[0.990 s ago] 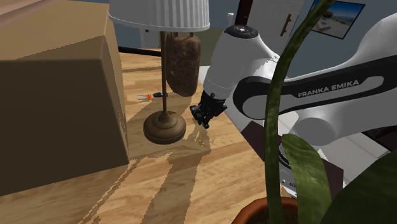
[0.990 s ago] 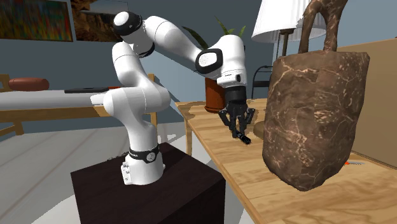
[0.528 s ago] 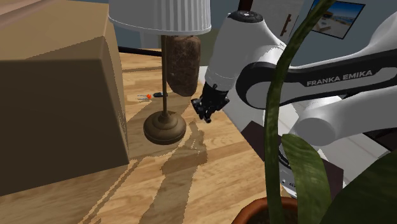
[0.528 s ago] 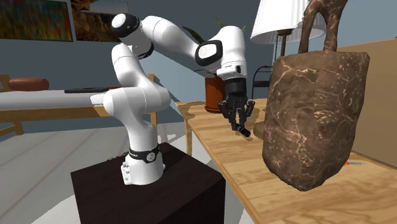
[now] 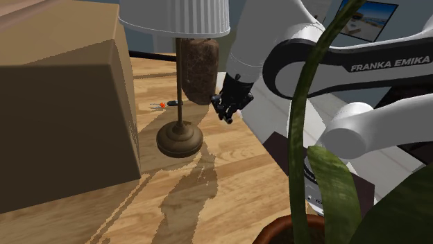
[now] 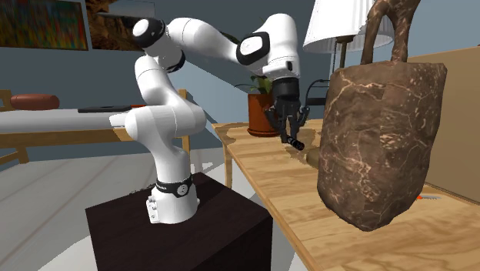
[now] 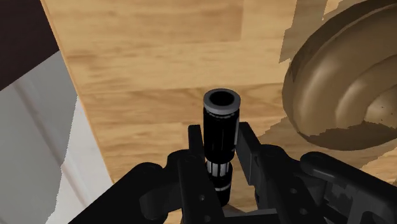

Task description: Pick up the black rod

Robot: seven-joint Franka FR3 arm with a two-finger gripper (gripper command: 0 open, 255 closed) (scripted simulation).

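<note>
Black rod (image 7: 220, 130) sits clamped between the two fingers of the pincer (image 7: 220, 145). Its banded shaft is pinched on both sides and its ringed, hollow end faces up toward the wrist camera, hanging above the wooden desk. The white arm (image 6: 204, 38) arches up from the stand (image 6: 231, 223) and over, wrist bent downward. In the shoulder view the lamp base (image 5: 179, 138) lies at eight o'clock from the pincer, near but not touching.
</note>
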